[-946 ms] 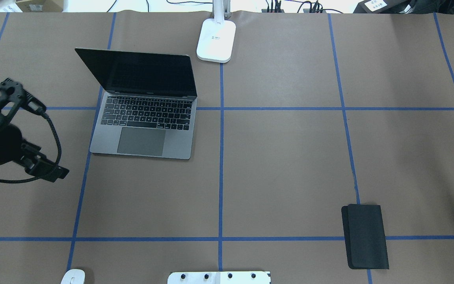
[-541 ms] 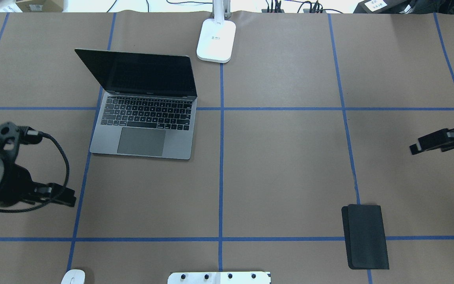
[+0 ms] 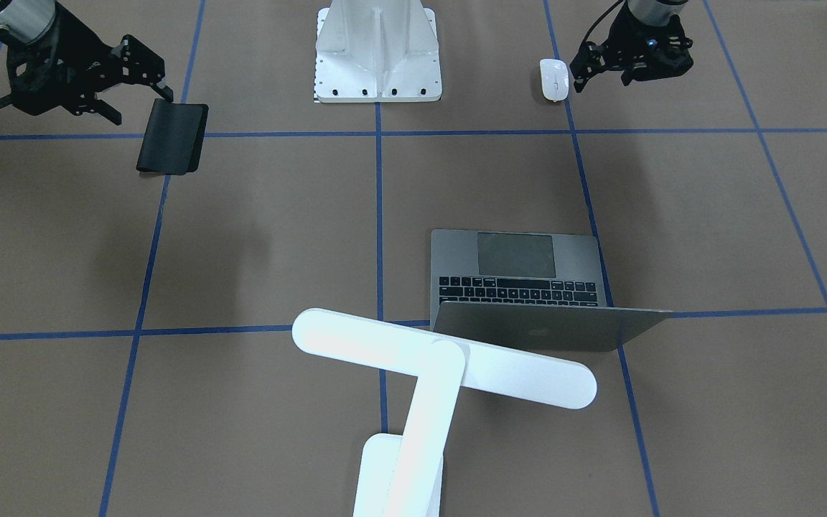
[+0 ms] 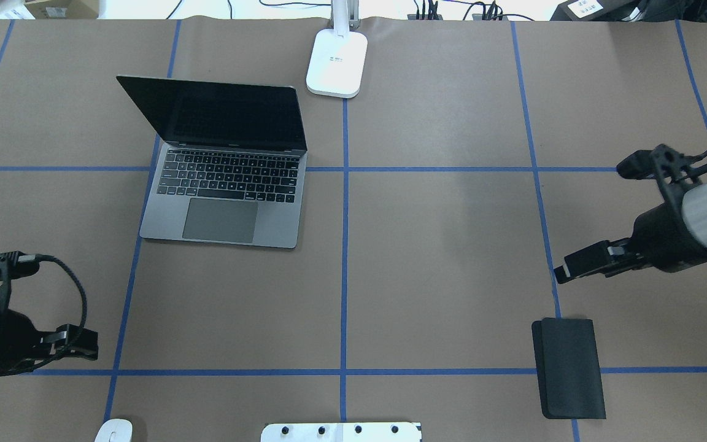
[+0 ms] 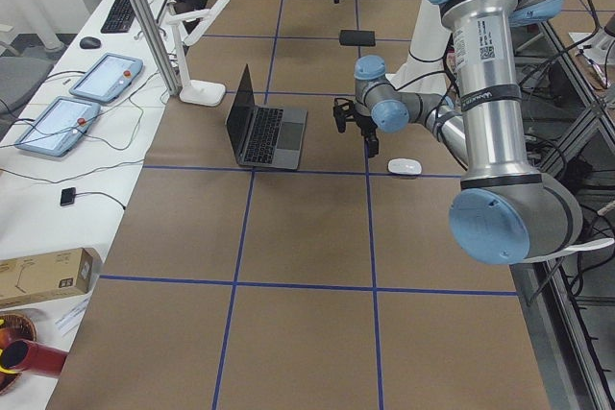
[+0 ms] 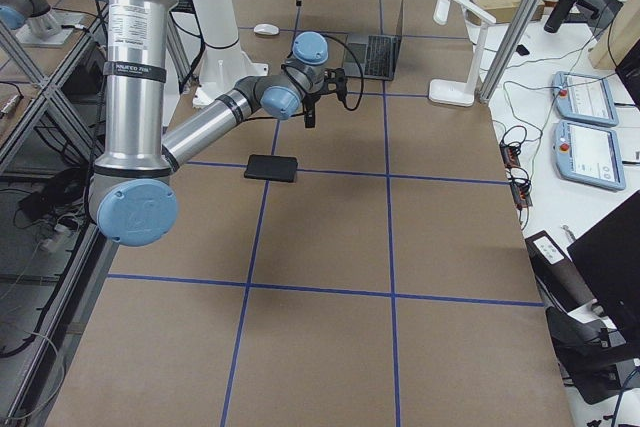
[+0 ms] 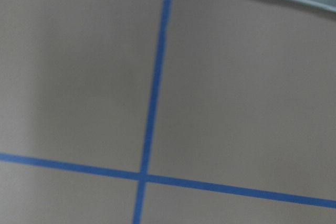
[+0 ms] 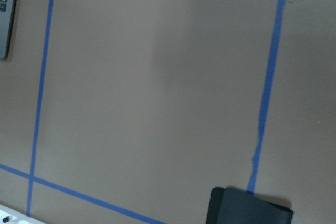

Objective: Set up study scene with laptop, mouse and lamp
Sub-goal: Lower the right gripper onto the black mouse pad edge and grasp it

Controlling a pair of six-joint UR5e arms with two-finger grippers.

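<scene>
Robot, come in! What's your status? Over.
Left claw open, empty, beside the mouse, not touching. Right claw open, empty, near the mouse pad. Laptop open, lamp upright. Nothing between left claw and mouse.

Grey laptop (image 4: 224,184) open, white lamp (image 4: 336,61) upright near it, white mouse (image 3: 553,79) well apart

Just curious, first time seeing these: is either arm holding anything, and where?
Nothing is held. Left gripper is empty near the mouse; right gripper empty near the black pad.
</scene>
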